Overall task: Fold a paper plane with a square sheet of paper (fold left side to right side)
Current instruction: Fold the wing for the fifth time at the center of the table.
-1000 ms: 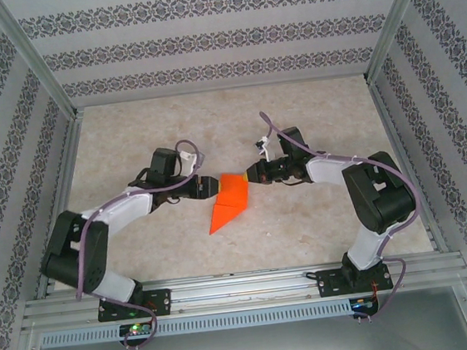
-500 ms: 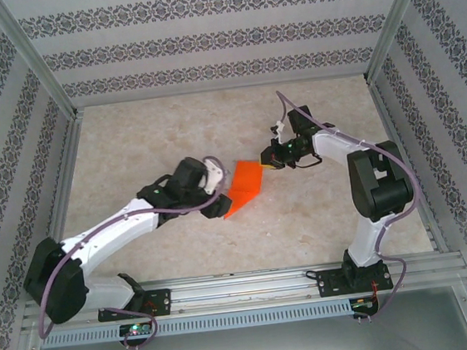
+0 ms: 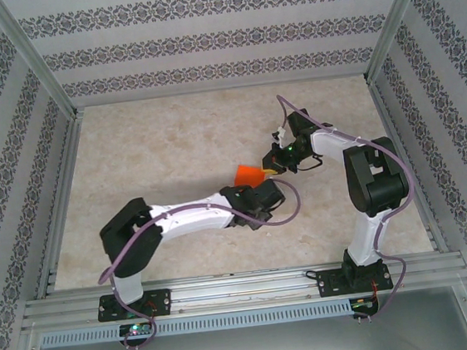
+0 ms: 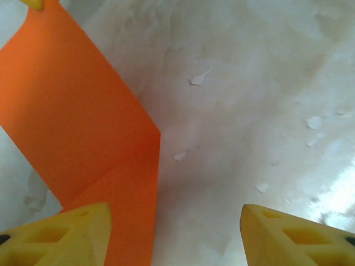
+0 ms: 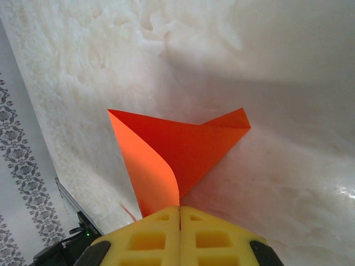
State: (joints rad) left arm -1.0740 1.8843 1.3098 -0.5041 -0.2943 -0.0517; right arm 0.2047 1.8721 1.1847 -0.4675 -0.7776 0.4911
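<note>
The left claw (image 4: 175, 215) has swung round to the near side of the orange sheet (image 5: 183, 145), fingers spread and empty. The right claw (image 5: 179, 213), pinching a corner, has tipped the sheet up from the bench (image 3: 147, 150) (crease still unpressed, I'd judge).

left gripper (image 4: 175, 216) has swung toward 3 o'clock, crossing over the orange paper sheet (image 3: 248, 173); right gripper (image 5: 179, 210) drew that sheet toward 1 o'clock.

The left arm (image 3: 188, 217) hides most of the square sheet of paper (image 3: 248, 173).
</note>
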